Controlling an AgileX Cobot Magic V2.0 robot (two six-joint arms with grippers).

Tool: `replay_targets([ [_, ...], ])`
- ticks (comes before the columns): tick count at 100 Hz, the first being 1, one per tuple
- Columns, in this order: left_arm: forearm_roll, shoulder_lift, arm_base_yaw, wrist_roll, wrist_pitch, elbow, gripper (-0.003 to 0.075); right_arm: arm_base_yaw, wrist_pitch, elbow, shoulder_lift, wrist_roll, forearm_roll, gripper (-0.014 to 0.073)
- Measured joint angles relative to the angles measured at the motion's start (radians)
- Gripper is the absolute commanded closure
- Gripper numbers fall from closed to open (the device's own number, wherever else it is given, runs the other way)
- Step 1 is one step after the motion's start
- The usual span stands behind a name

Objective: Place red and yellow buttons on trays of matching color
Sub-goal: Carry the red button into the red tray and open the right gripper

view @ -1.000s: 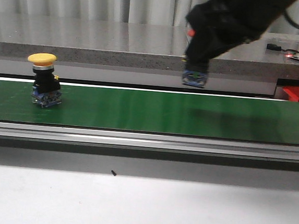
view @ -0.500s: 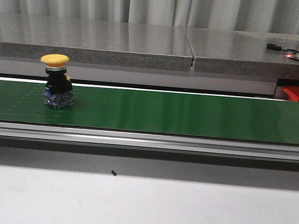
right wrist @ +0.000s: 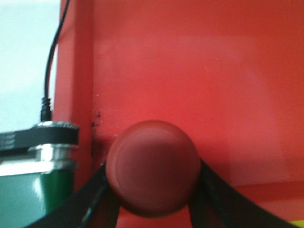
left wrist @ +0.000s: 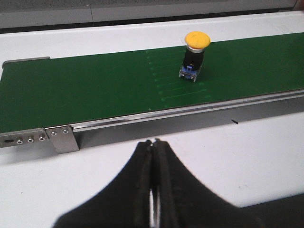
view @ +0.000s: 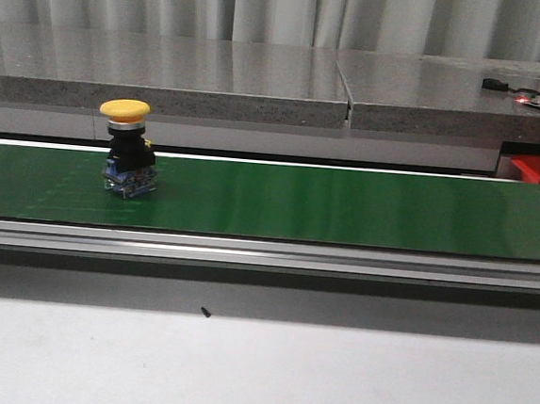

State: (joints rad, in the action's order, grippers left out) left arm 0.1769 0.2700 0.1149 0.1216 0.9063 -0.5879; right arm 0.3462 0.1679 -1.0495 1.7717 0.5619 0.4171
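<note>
An industrial test bench: green conveyor belt (view: 345, 207) on aluminium rails, grey stone counter (view: 262, 78), corrugated wall.

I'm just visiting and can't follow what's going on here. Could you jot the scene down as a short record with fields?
Yellow button: upright on the green conveyor belt, toward the belt's left part in the front view, nothing touching it
Red button: held between the right end effector's fingers, over the red tray
Left end effector: shut, empty, over the white table, short of the belt
Red tray: a corner shows at the belt's right end in the front view
Yellow tray: a bit of its edge shows at the bottom right corner of the right wrist view
</note>
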Motion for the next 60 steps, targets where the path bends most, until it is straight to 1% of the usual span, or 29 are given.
replay_targets([
  [25, 0.000, 0.000, 0.000, 0.000, 0.000, 0.000, 0.0739, 0.000, -0.034, 0.000, 0.059, 0.000, 0.027, 0.0451],
  [31, 0.000, 0.000, 0.000, 0.000, 0.000, 0.000, 0.0739, 0.000, -0.041, 0.000, 0.065, 0.000, 0.039, 0.0438],
  [37, 0.000, 0.000, 0.000, 0.000, 0.000, 0.000, 0.0739, 0.000, -0.046, -0.004, 0.069, 0.000, 0.048, 0.0370],
  [42, 0.000, 0.000, 0.000, 0.000, 0.000, 0.000, 0.0739, 0.000, -0.046, -0.003, 0.069, 0.000, 0.052, 0.0273],
  [45, 0.000, 0.000, 0.000, 0.000, 0.000, 0.000, 0.0739, 0.000, -0.046, -0.003, 0.069, 0.000, 0.055, 0.0234],
  [47, 0.000, 0.000, 0.000, 0.000, 0.000, 0.000, 0.0739, 0.000, -0.046, -0.003, 0.069, 0.000, 0.055, 0.0185],
  [53, 0.000, 0.000, 0.000, 0.000, 0.000, 0.000, 0.0739, 0.000, -0.044, -0.003, 0.071, 0.000, 0.056, 0.0109],
  [60, 0.000, 0.000, 0.000, 0.000, 0.000, 0.000, 0.0739, 0.000, -0.036, -0.003, 0.075, 0.000, 0.056, 0.0105],
])
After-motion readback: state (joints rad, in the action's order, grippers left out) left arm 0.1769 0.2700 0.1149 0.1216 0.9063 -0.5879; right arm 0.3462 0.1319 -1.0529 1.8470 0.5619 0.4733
